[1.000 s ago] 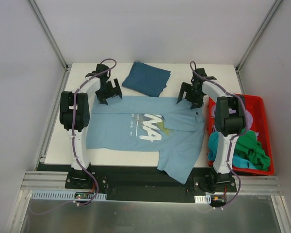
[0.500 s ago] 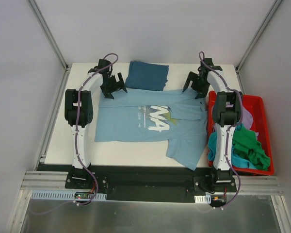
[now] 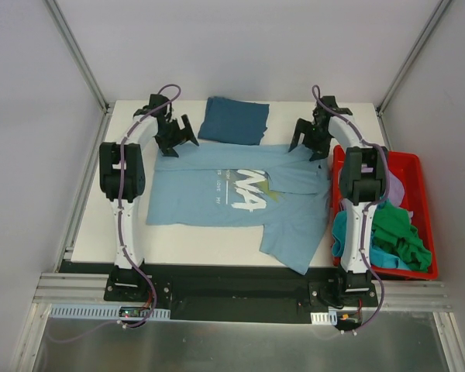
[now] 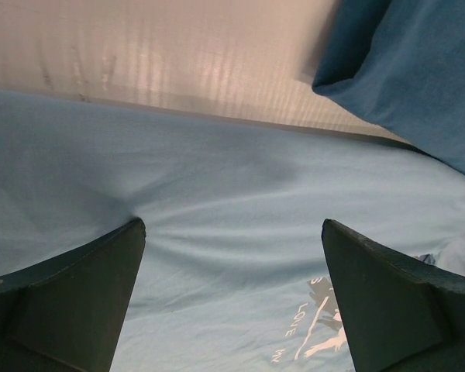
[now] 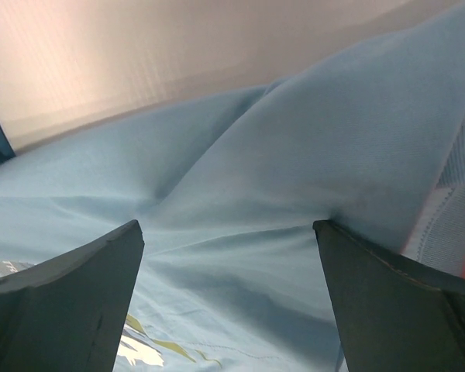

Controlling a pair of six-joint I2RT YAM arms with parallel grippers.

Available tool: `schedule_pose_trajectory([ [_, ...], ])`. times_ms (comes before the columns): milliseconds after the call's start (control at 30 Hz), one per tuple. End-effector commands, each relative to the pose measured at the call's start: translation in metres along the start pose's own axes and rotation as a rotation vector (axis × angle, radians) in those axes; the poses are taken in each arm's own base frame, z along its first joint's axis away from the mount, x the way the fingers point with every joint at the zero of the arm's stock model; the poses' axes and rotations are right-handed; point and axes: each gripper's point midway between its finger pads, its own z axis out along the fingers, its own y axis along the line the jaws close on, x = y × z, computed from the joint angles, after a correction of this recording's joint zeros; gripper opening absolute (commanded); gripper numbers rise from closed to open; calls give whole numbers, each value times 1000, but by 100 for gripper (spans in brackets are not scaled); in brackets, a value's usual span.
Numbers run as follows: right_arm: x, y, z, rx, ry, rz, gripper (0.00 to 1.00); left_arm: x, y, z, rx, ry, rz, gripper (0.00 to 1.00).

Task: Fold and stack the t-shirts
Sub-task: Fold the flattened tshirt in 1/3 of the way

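Top external view, bottom of the frame first: the light sky-blue t-shirt [image 3: 209, 198] has shifted up the frame over the last second. Its skewed flap at lower centre-right hung well over the near edge of the table [image 3: 178, 249]. Now it reaches only about to that edge.

- Shirt body: mid-frame, print up and mostly flat, with a diagonal crease running towards the right-hand sleeve.
- Left gripper [image 3: 178, 146]: fingers spread wide over the shirt's upper-left corner and pinching nothing. In the left wrist view the cloth puckers at one fingertip, so we judge that the tip is pressing on the fabric, not clamping it.
- Right gripper [image 3: 306, 149]: likewise spread wide at the upper-right corner and holding nothing. The right wrist view shows a raised fold between the fingers.
- Both arms reach further up the frame than a second ago. Neither pair of jaws has changed its spread.
- Far side, upper centre: the dark teal t-shirt [image 3: 234, 121] lies folded. The light shirt's far edge is now just beside it, perhaps touching.
- Right of frame: more tees [image 3: 399, 236] are heaped in the red bin [image 3: 418, 167].

Our reading is that the shirt has been dragged onto the table and laid out, and the first fold is already made. The crooked flap will likely need straightening.
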Motion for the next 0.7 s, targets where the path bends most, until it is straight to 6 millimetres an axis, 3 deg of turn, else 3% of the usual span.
schedule_pose_trajectory([
  [0, 20, 3, -19, 46, 16, -62, 96, 4, 47, 4, -82, 62, -10, 99],
  [200, -4, 11, -47, 68, -64, -116, 96, -6, 26, -21, -21, 26, 43, 99],
  [367, -4, 36, -86, 94, -121, -305, 96, -14, 0, -72, 32, -56, 100, 99],
  [433, 1, 50, -113, 99, -181, -380, 96, -8, -4, -101, 26, -97, 108, 99],
  [533, 15, 49, -146, 182, -278, -439, 96, 20, 9, -149, -53, -173, 52, 99],
  [667, 50, 40, -191, 245, -465, -448, 96, 72, 66, -187, -274, -300, -149, 99],
])
